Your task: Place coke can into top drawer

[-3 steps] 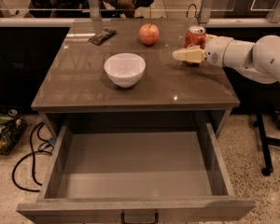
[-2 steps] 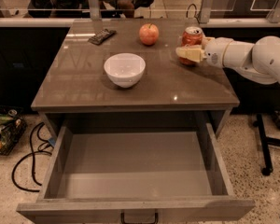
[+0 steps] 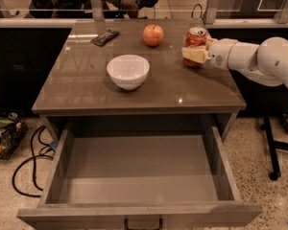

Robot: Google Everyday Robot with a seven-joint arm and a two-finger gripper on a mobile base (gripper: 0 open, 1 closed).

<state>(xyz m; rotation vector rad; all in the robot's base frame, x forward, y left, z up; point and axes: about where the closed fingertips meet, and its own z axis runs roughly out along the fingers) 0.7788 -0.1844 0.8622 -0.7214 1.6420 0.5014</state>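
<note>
The coke can [image 3: 197, 36], red with a silver top, stands upright at the back right of the tabletop [image 3: 182, 92]. My gripper [image 3: 194, 55] reaches in from the right on a white arm and sits against the can's lower front, touching or nearly touching it. The top drawer [image 3: 134, 176] is pulled fully open below the table's front edge. Its flat grey inside holds nothing, and its dark handle [image 3: 143, 223] shows at the bottom edge.
A white bowl [image 3: 128, 71] sits mid-table. A red-orange apple [image 3: 153, 34] lies left of the can. A dark remote [image 3: 104, 37] lies at the back left. Cables [image 3: 24, 169] trail on the floor at left. A black stand [image 3: 272, 150] is at right.
My gripper has moved in a little toward the can and now sits against its lower part. The can has shifted slightly left; the apple, bowl and drawer have not moved.
</note>
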